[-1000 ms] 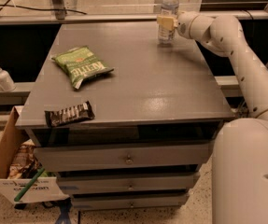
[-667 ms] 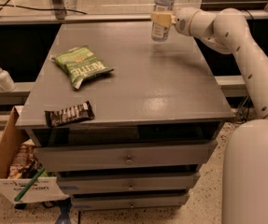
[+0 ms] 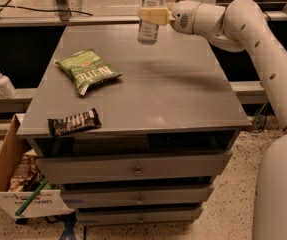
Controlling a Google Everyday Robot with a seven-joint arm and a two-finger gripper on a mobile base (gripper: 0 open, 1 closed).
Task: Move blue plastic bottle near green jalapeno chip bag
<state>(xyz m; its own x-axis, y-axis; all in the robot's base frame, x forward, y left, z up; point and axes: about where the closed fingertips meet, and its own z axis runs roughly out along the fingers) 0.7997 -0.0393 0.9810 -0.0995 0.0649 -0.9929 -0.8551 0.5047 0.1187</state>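
The blue plastic bottle (image 3: 150,19) is upright in the air above the far middle of the grey cabinet top (image 3: 173,89); its top runs out of the view. My gripper (image 3: 152,16) reaches in from the right and is shut on the bottle around its middle, its pale fingers (image 3: 155,16) across the label. The green jalapeno chip bag (image 3: 87,70) lies flat on the left part of the cabinet top, to the left of and nearer than the bottle, well apart from it.
A dark brown snack-bar wrapper (image 3: 74,122) lies at the front left edge. A small white pump bottle (image 3: 1,81) stands on a ledge at the left. A cardboard box (image 3: 13,184) sits on the floor at the lower left. My white arm (image 3: 263,49) spans the right side.
My gripper has carried the bottle leftward along the far side of the cabinet top, closer to the chip bag. The bag and wrapper have not moved.
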